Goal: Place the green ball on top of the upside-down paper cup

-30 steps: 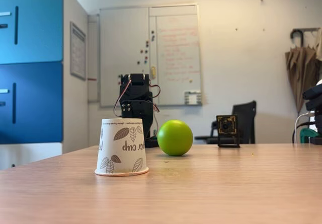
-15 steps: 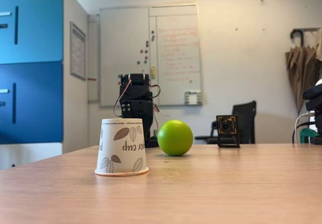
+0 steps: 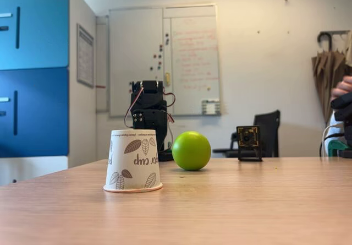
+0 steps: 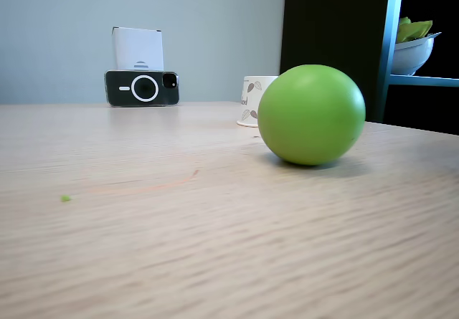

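My end effector [image 3: 147, 99], opening unreadable, sits folded behind the white leaf-printed upside-down paper cup [image 3: 132, 160]; I'd grip the matte lime-green ball [image 3: 191, 151], at the cup's three o'clock, across its middle.

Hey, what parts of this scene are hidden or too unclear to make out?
- The arm: its lower part sits behind the paper cup in a fixed view; whether the tool is open or shut can't be told.
- The paper cup: partly hidden behind the green ball in the other view.
- Whiteboard writing: too small and faint to read.
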You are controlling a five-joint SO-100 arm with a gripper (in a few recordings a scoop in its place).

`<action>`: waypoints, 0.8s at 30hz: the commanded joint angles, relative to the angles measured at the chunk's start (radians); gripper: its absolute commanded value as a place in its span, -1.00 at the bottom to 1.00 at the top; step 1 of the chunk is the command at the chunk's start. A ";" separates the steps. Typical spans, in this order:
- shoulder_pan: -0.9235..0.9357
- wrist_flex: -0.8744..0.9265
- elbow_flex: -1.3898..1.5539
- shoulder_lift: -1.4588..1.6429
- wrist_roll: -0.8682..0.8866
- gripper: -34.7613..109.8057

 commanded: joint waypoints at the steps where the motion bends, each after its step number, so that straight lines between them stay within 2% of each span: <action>1: -0.005 0.009 0.002 0.005 -0.006 -0.52; 24: 0.003 0.009 0.002 0.005 -0.006 -0.52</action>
